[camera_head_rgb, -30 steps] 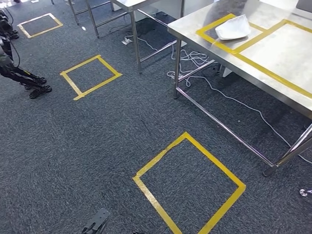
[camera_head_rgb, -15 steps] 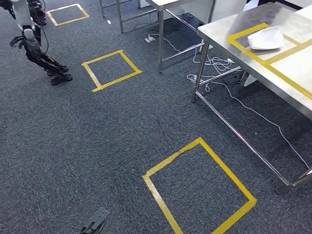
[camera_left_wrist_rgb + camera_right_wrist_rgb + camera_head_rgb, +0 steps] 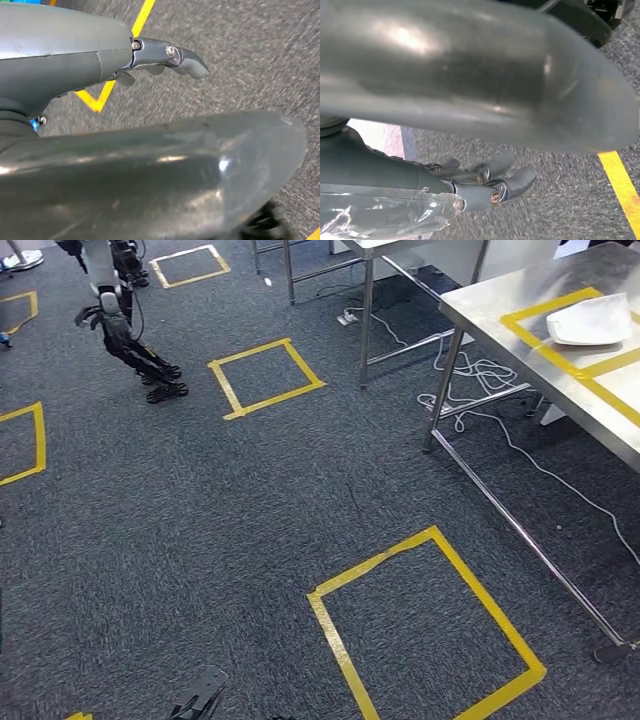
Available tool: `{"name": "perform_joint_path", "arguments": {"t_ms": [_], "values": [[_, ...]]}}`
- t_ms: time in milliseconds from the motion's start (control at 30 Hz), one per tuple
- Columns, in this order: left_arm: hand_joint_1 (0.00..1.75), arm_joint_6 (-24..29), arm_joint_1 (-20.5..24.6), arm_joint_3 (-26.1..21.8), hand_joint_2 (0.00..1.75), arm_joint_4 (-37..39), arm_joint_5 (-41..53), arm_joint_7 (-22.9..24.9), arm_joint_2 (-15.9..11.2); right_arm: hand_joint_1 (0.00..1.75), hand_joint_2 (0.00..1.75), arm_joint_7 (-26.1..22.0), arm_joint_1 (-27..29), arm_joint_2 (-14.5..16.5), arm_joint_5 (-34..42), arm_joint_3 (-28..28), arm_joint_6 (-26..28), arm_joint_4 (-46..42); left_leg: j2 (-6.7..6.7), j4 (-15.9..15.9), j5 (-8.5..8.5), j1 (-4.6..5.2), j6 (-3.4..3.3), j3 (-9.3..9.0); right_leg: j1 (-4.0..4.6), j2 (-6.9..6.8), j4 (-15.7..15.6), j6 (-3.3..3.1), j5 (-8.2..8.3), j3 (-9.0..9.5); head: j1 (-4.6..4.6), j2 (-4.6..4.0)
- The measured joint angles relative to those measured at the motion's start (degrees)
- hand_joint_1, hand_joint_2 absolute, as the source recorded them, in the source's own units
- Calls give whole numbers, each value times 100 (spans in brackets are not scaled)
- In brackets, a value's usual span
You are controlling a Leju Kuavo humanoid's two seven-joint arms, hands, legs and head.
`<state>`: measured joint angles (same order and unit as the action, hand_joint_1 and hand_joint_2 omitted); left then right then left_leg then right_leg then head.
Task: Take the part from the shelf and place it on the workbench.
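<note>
A white part (image 3: 590, 320) lies inside a yellow-taped field on the steel workbench (image 3: 490, 310) at the far right of the head view. My left hand (image 3: 94, 65) hangs over the grey carpet with its fingers (image 3: 177, 52) stretched out and nothing in them. My right hand (image 3: 471, 185) also hangs over the carpet, its fingers (image 3: 516, 180) straight and apart. A crinkled clear film (image 3: 384, 215) lies along the hand's body, away from the fingertips.
Yellow tape squares mark the carpet, one near me (image 3: 423, 630) and one farther off (image 3: 266, 377). Another robot (image 3: 113, 320) stands at the far left. White cables (image 3: 483, 380) lie under the workbench, beside a second table's legs (image 3: 366, 320).
The whole picture has slid to the right, so the camera has turned left. The workbench and part now sit nearer the right edge, and the other robot has come further into view.
</note>
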<state>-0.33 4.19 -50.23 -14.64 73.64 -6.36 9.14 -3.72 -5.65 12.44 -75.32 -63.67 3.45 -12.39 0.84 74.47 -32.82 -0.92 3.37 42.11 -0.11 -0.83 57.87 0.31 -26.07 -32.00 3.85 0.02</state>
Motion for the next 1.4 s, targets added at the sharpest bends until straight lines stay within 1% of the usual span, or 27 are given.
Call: {"name": "perform_joint_path", "arguments": {"t_ms": [67,133,200,267,300,333,400,467,500,533,567,633,667,733,800,867,933,967,1000,1033,1067,1133,1200,1233,1300,1367,1400], "values": [[0,0,-1,-1,0,0,-1,0,0,0,0,0,0,0,0,0,-1,0,0,7,2,0,-1,2,1,-4,0,0,0,0,0,0],[0,0,-14,-16,0,1,-4,-1,0,0,0,0,-5,0,-1,0,-1,0,-3,-69,97,1,-8,-53,6,-44,0,0,-1,4,0,0],[0,-5,-4,-51,0,1,-7,2,1,0,0,-17,-14,0,-17,1,6,0,-218,-971,482,53,-94,-541,42,-197,13,47,-27,26,2,0],[0,-10,1,-78,0,0,-2,14,1,0,0,-35,-20,0,-34,2,14,0,-375,-1793,782,106,-209,-959,72,-376,9,122,-54,64,-2,0],[0,-11,-14,-84,0,0,3,26,1,0,0,-34,-21,0,-35,2,15,0,-325,-1796,794,97,-243,-949,65,-380,19,157,-77,67,-8,0],[0,-12,-26,-92,0,1,8,38,-2,0,0,-34,-22,1,-35,2,15,0,-277,-1803,805,85,-274,-947,56,-315,95,192,-144,39,-13,0],[0,-13,-29,-111,0,2,15,57,-2,0,0,-30,-17,2,-36,2,15,0,-180,-1813,827,55,-326,-941,35,-88,629,258,-455,-199,-27,0],[0,-13,-28,-129,0,2,18,63,-4,0,0,-20,-3,2,-43,2,14,0,-67,-1812,834,50,-352,-931,24,34,1437,286,-807,-579,-34,0],[0,-13,-33,-138,0,2,18,67,-7,0,0,-14,3,2,-48,2,14,0,-10,-1811,835,49,-354,-930,20,48,1682,290,-864,-704,-35,0],[0,-14,-40,-149,0,2,18,72,-9,0,0,-9,7,2,-56,2,13,0,50,-1810,836,48,-353,-934,14,55,1706,289,-801,-729,-35,0],[0,-15,-44,-162,0,1,21,75,-10,0,0,-7,8,2,-63,3,13,0,113,-1808,837,45,-349,-939,6,68,1493,283,-631,-640,-34,0],[0,-21,-42,-182,0,2,33,82,-13,0,0,-5,7,2,-78,5,10,0,240,-1798,838,42,-316,-943,-27,235,700,274,-213,-280,-40,0],[0,-23,-38,-188,0,1,46,87,-15,0,0,-7,5,2,-82,6,9,0,297,-1785,841,45,-287,-929,-47,339,354,265,-95,-118,-45,0],[0,-24,-39,-195,0,1,74,96,-24,0,0,-12,3,3,-85,7,5,0,388,-1781,866,43,-210,-883,-58,462,75,230,-59,5,-49,0],[0,-23,-57,-205,0,2,109,98,-36,0,0,-16,-1,7,-83,7,4,0,426,-1794,887,22,-135,-852,-50,385,55,161,-46,6,-46,0],[0,-18,-59,-215,0,2,155,97,-48,0,0,-25,-5,11,-74,5,3,0,264,-1604,738,28,-79,-756,-55,284,25,85,-21,15,-13,0],[0,-14,-34,-216,0,2,193,95,-52,0,0,-33,0,13,-61,4,2,0,53,-941,364,39,-46,-444,-43,153,11,34,-18,16,24,0],[0,-13,-27,-216,0,2,207,95,-52,0,0,-33,5,13,-55,3,3,0,15,-539,190,38,-38,-254,-33,81,12,18,-21,13,30,0],[0,-13,-30,-216,0,2,211,94,-54,0,0,-33,8,13,-50,3,3,0,0,-241,98,38,-35,-120,-25,16,12,11,-25,13,29,0],[0,-13,-39,-216,0,2,215,94,-55,0,0,-33,6,13,-46,2,3,0,-5,-138,118,39,-37,-81,-19,-40,13,8,-28,16,30,0],[0,-13,-48,-216,0,2,215,94,-60,0,0,-33,1,13,-44,2,3,0,-15,-272,249,39,-45,-158,-16,-91,13,10,-32,24,30,0],[0,-11,-48,-216,0,2,219,94,-70,0,0,-33,-12,14,-43,2,2,0,-148,-1011,632,52,-77,-559,-5,-185,15,30,-49,48,32,0],[0,-11,-26,-216,0,1,227,94,-76,0,0,-34,-18,14,-42,2,2,0,-306,-1647,816,83,-130,-881,30,-266,31,72,-77,58,31,0],[0,-11,-20,-216,0,2,231,94,-75,0,0,-34,-19,13,-42,2,2,0,-338,-1762,814,97,-156,-929,47,-306,34,93,-86,59,25,0],[0,-11,-34,-216,0,2,232,94,-75,0,0,-35,-24,14,-42,2,2,0,-267,-1788,814,98,-219,-918,55,-369,24,140,-98,66,12,0],[0,-11,-51,-217,0,2,232,94,-83,0,0,-37,-28,15,-41,2,1,0,-188,-1807,833,74,-282,-923,42,-255,172,210,-223,10,-3,0],[0,-11,-45,-218,0,2,232,94,-86,0,0,-38,-27,15,-40,2,0,0,-146,-1818,844,57,-310,-926,33,-150,413,243,-368,-97,-12,0]]}}
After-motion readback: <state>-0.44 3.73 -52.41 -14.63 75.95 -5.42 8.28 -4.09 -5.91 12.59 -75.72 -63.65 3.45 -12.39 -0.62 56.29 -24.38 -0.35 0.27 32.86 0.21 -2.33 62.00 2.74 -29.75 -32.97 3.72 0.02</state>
